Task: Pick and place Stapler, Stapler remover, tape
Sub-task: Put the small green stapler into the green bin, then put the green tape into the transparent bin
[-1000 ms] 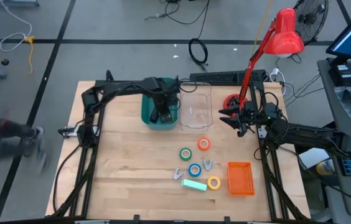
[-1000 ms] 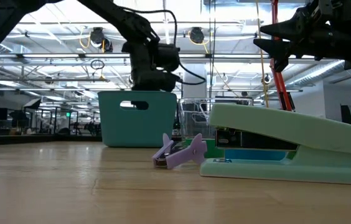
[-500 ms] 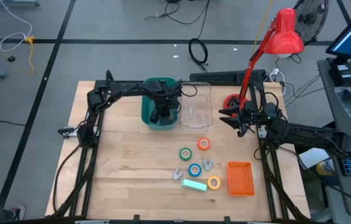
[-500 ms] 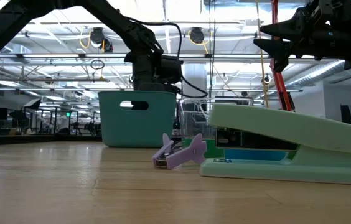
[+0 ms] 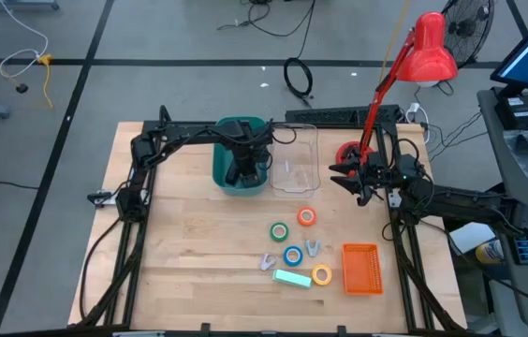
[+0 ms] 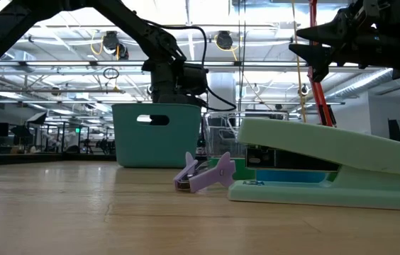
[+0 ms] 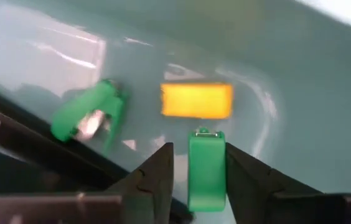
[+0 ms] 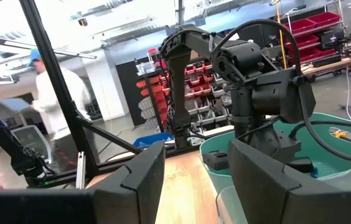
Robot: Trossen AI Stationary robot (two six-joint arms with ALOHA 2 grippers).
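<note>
The left gripper (image 5: pixel 242 172) reaches into the teal bin (image 5: pixel 222 174) at the table's (image 5: pixel 180 243) far side, opening to release a small green stapler (image 7: pixel 206 168). The right gripper (image 5: pixel 344 176) waits spread at far right. Four tape rolls (image 5: pixel 292 256) and a mint stapler (image 5: pixel 292 278) lie near centre-right. A person (image 8: pixel 54 99) stands in the workshop beyond.

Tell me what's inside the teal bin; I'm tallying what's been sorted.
Inside the teal bin, a green stapler sits loose between the left gripper's opening fingers. A yellow stapler and a green staple remover lie on the floor. The arm hides the rest from above.
</note>
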